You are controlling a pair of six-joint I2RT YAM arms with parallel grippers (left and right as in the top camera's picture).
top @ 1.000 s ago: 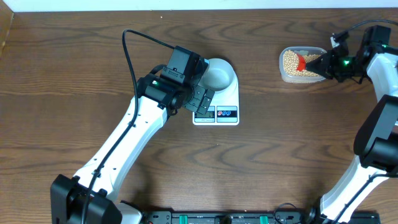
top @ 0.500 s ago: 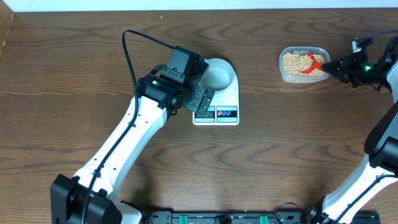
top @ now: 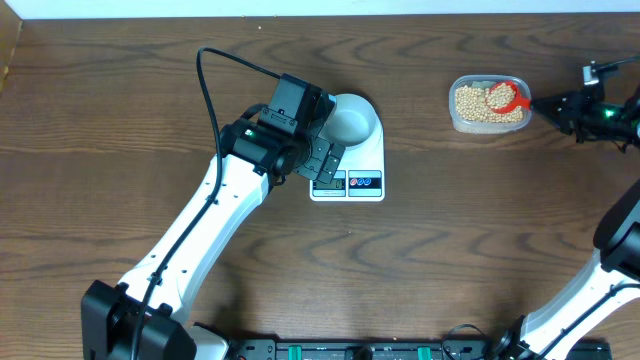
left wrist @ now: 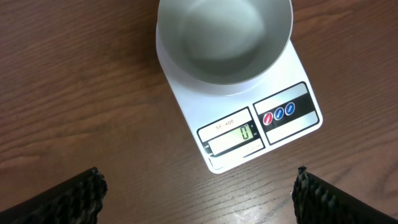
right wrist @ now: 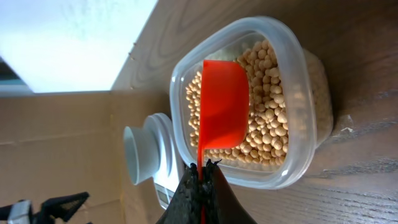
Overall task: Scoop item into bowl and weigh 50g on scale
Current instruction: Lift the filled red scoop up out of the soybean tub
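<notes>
Overhead: the left tool hangs over the left edge of the one scale. It is just beside the one bowl, which sits on the scale. The right tool is just right of the single clear tub. It pinches the handle of one red scoop, whose cup, full of beans, is held just above the beans in the tub.

Left wrist: the fingers stand wide apart with nothing between them, above the worktop. The bowl is empty. The scale's display reads 0, with three round buttons beside it.

Right wrist: the right tool is closed narrow on the scoop's thin handle. The scoop's cup is held over the beans in the tub; they are too many to count. The bowl shows beyond the tub.
</notes>
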